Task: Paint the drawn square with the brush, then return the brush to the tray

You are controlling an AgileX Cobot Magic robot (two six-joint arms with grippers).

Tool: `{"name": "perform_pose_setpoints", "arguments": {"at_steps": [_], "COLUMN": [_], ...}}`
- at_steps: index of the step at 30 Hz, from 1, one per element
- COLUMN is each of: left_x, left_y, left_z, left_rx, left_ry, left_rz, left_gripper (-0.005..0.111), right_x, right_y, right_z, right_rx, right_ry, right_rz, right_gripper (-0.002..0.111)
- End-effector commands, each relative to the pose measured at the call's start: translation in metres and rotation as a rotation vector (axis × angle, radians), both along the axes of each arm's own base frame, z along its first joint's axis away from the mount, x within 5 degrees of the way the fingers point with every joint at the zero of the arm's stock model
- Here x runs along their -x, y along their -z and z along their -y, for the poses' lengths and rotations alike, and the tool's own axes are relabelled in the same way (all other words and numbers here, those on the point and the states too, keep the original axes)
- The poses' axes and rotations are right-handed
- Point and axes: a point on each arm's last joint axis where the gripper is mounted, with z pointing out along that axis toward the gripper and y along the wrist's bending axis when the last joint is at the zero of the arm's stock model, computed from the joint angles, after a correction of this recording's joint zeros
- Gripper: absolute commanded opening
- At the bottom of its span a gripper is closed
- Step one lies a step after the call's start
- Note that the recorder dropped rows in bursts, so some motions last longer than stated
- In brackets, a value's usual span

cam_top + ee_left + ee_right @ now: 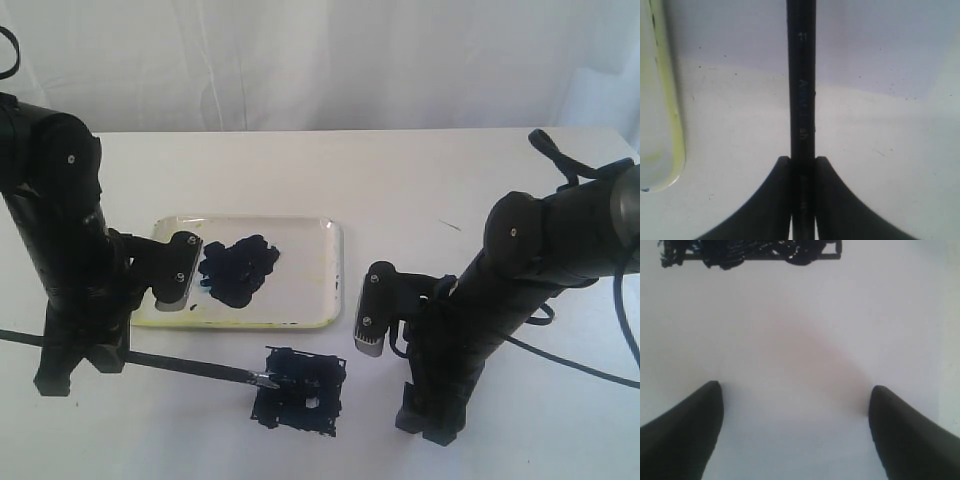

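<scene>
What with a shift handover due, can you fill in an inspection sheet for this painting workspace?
Surface: white table, a few dark specks.
Job's things: drawn square partly daubed black; brush tip inside it; tray behind the square, holding a black paint blot.
Clutter: nothing seen.
End effectors: left end effector shut on the brush handle; right end effector open, empty, over bare table.
Cables: black cable trails by the right arm.
Surroundings: white curtain behind the table.
</scene>
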Motion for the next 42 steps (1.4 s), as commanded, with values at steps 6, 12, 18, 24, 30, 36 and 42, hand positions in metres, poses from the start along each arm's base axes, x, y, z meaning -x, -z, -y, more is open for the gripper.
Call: {"name": "perform_pose_setpoints", "arguments": {"at_steps": [6,12,18,24,30,36,42], "left_x": [0.005,0.006,0.011,0.01,0.005,0.001,0.008], "left_y": [0.002,0.002,0.002,0.002,0.002,0.011,0.012], "left_z": [0.001,0.004,0.007,0.005,0.006,0.007,0.007], "left_rx": [0.01,0.012,-0.01,-0.032,-0.017,-0.033,-0.058], "left_ry": [0.007,0.018,0.051,0.083,0.036,-0.034,0.152], "left_rz": [-0.01,-0.007,-0.025,-0.02,0.031,0.038,-0.037], "left_gripper": [0.0,0.0,0.0,0.0,0.0,0.0,0.0], "right_x": [-0.002,-0.002,-0.002,-0.002,-0.002,-0.002,-0.002], "right_y": [0.004,0.004,0.004,0.004,0.004,0.004,0.004], "right_z": [0.0,0.0,0.0,0.0,0.0,0.0,0.0], "right_rx": [0.012,0.012,0.012,0.012,0.012,0.012,0.012], "right_ry": [-0.005,-0.005,-0.005,-0.005,-0.005,-0.005,-0.005], "right_rz": [0.021,0.021,0.021,0.021,0.021,0.021,0.021], "right_gripper": [0.074,0.074,0.074,0.074,0.074,0.074,0.074]}}
